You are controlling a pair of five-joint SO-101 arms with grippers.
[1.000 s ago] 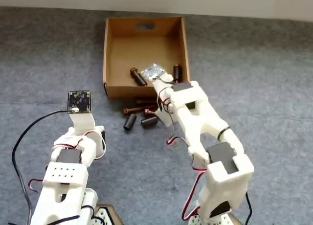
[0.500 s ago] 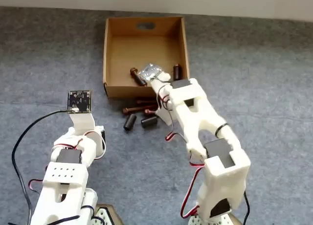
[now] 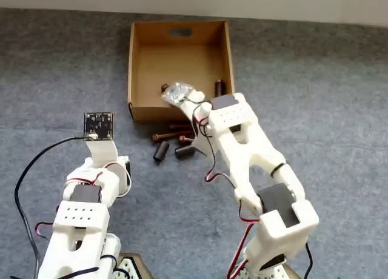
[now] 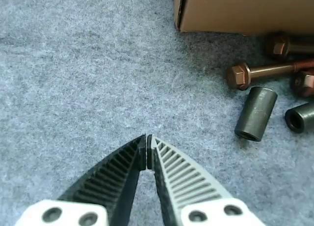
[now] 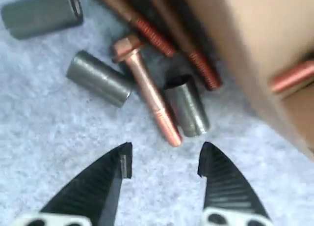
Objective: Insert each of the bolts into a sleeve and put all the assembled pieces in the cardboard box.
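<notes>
Several coppery bolts (image 5: 147,94), smooth cylindrical sleeves (image 5: 98,79)

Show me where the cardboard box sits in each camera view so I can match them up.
High view: cardboard box, top centre, open side up.
Left wrist view: a corner of its outer wall, past the shut left hand.
Right wrist view: its tan wall, past the open right hand.
Shared landmark: loose bolts and sleeves on the carpet beside that wall.

Grey carpeted table (image 3: 315,97), cardboard box (image 3: 151,113), loose bolts (image 3: 163,136) and sleeves (image 3: 160,151) beside it
</notes>
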